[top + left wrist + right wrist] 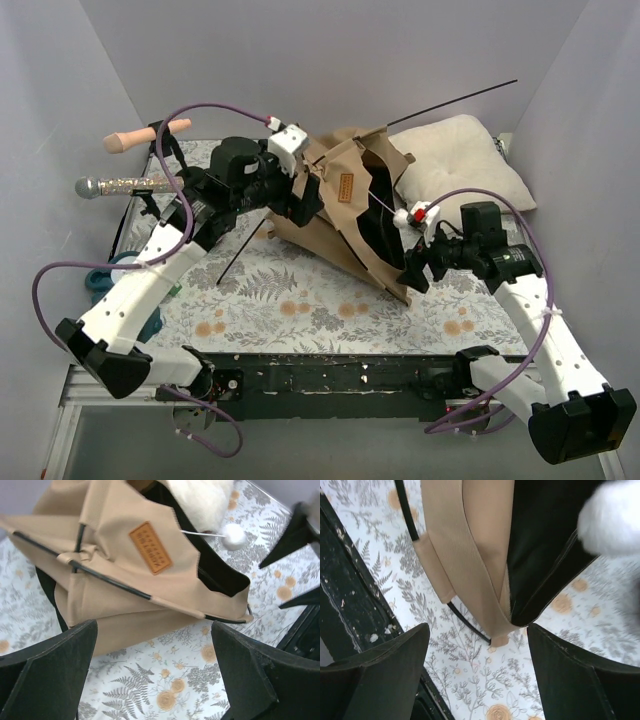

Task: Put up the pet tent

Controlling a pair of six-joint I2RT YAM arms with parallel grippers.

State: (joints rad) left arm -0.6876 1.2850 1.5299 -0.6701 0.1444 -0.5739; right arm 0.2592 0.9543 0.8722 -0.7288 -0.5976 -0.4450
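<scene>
— Where is the pet tent (345,215) sitting?

— It is lying slumped in the middle of the counter (300,305), on the fern-and-flower cover, between the two arms. It is sitting to the left of a cream pillow (465,160) and hiding the pillow's left part.

— What is the left tool (154,645) doing?

— It is hanging with its fingers spread wide and gripping nothing. In the left wrist view the tan fabric is lying beyond the gap, clear of both fingers.

— And the right tool (478,630)?

— It is also standing wide open and empty, hovering just by the tent's near corner, next to the dark doorway.

— Is anything showing on the brown label (150,547)?

— Rows of stamped letters are showing, but they are coming out too small and soft to read.

— What else is proving hard to make out?

— The pom-pom (234,536) is appearing only as a white blur in the right wrist view, cut off by the frame edge. The inside of the tent is showing as plain black. One thin pole (452,103) is sticking out past the top of the tent toward the back wall, and another is poking out at the lower left. Where they are running inside the fabric I cannot tell.
</scene>
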